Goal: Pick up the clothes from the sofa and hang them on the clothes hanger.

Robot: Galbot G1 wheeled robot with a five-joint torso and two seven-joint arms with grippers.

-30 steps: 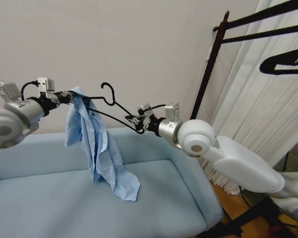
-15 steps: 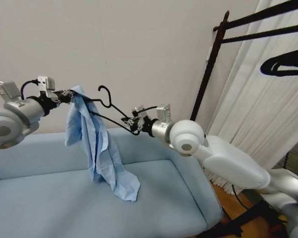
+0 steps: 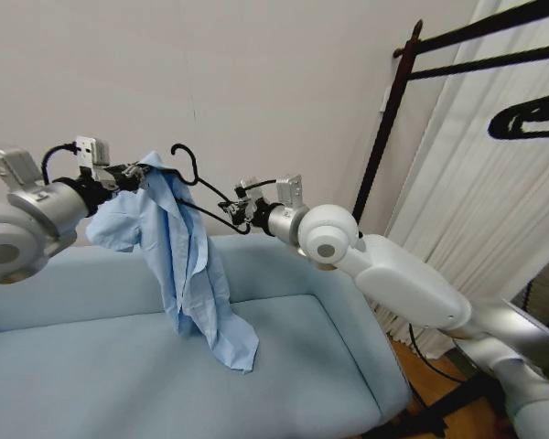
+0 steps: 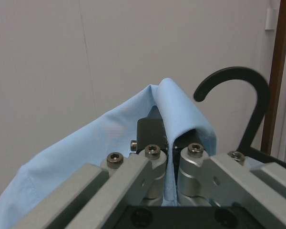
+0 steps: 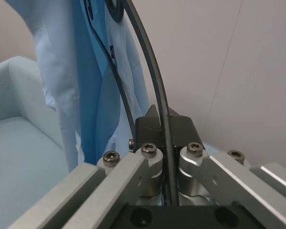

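Hiding half the hanger (image 3: 210, 189), the shirt (image 3: 188, 265) hangs pinched in the left gripper's (image 3: 137, 174) jaws; the right gripper's (image 3: 231, 208) clasp the hanger.

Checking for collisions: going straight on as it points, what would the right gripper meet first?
Likely the blue shirt held up by the left gripper; the right gripper, shut on the hanger, points at it.

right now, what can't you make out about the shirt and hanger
How far the black hanger goes into the blue shirt: head view, cloth covers it.
Tips of the left claw: left wrist view, shirt fold drapes over them.
Hook of the hanger in the right claw: right wrist view, edge cuts it off.
Second hanger on the clothes rack: head view, right edge cuts it.
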